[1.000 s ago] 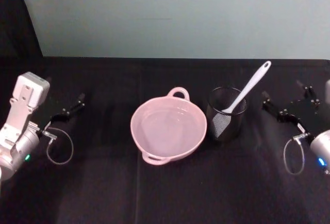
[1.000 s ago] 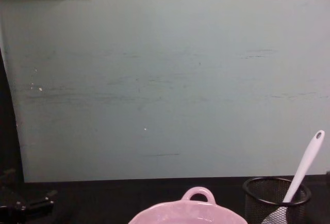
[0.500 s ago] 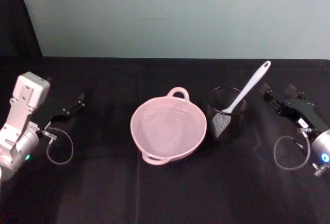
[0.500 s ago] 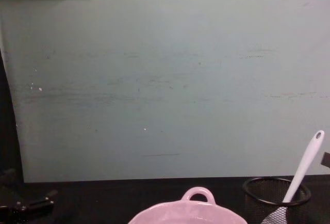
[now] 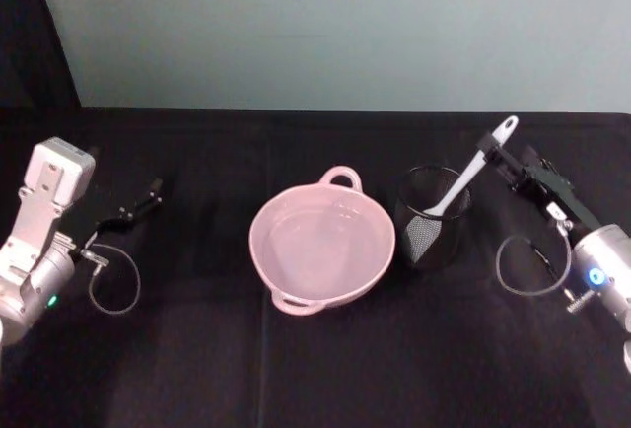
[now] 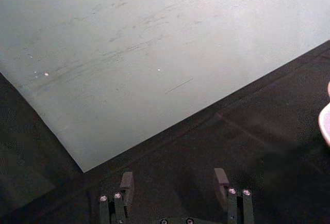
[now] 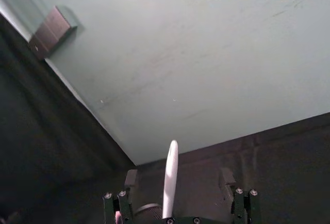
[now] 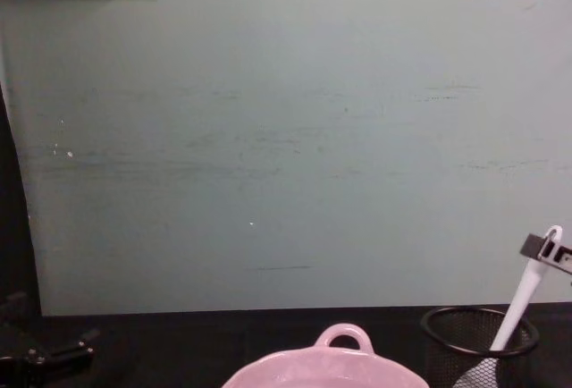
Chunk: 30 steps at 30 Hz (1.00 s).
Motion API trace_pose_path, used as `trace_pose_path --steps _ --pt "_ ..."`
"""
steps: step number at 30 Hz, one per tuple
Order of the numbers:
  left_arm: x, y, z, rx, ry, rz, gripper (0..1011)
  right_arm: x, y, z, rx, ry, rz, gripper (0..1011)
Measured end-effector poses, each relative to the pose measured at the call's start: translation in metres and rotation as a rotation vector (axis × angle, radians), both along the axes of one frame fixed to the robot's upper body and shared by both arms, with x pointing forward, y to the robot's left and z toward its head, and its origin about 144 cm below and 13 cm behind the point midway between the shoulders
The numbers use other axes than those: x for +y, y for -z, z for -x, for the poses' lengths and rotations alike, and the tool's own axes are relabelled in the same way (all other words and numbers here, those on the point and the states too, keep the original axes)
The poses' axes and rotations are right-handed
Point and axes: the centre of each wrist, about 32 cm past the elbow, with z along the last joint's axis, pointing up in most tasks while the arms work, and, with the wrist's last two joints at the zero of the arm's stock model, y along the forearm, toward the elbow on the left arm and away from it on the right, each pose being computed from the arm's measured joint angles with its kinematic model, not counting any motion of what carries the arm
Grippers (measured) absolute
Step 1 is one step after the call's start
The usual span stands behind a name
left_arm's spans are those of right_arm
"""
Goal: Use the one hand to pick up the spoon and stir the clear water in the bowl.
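Pictured over a black cloth-covered table (image 5: 296, 369), with the black slender right gripper (image 5: 501, 155) on its silver wrist open around the upper handle of a long white plastic spoon (image 5: 461, 178). Seen from that wrist with one finger (image 7: 131, 180) on each side of the handle and a gap showing, so not clamped. Just below and to the left of this gripper, a black wire-mesh cup (image 5: 431, 236) holding the spoon's flat head, handle leaning up between the fingers. Farther left of the gripper, beyond the cup, a wide pale pink glossy bowl (image 5: 258, 250) with clear water (image 5: 320, 241) lying pale and glossy inside. Well apart from it, past the bowl, the black left gripper (image 5: 148, 196), parked low with fingers likewise spread.
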Motion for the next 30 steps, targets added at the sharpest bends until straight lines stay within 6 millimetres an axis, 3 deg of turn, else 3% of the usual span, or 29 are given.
trace_pose_path --steps 6,12,25,28,30 --pt "0.000 0.000 0.000 0.000 0.000 0.000 1011 0.003 0.002 -0.008 0.010 -0.003 -0.102 1003" --pt "0.000 0.000 0.000 0.000 0.000 0.000 1011 0.006 0.003 -0.012 0.023 -0.001 -0.138 883" --pt "0.000 0.000 0.000 0.000 0.000 0.000 1011 0.009 0.001 -0.018 0.033 -0.012 -0.138 459" --pt "0.000 0.000 0.000 0.000 0.000 0.000 1011 0.009 -0.001 -0.018 0.030 -0.016 -0.137 399" --pt "0.000 0.000 0.000 0.000 0.000 0.000 1011 0.009 -0.001 -0.018 0.028 -0.020 -0.135 303"
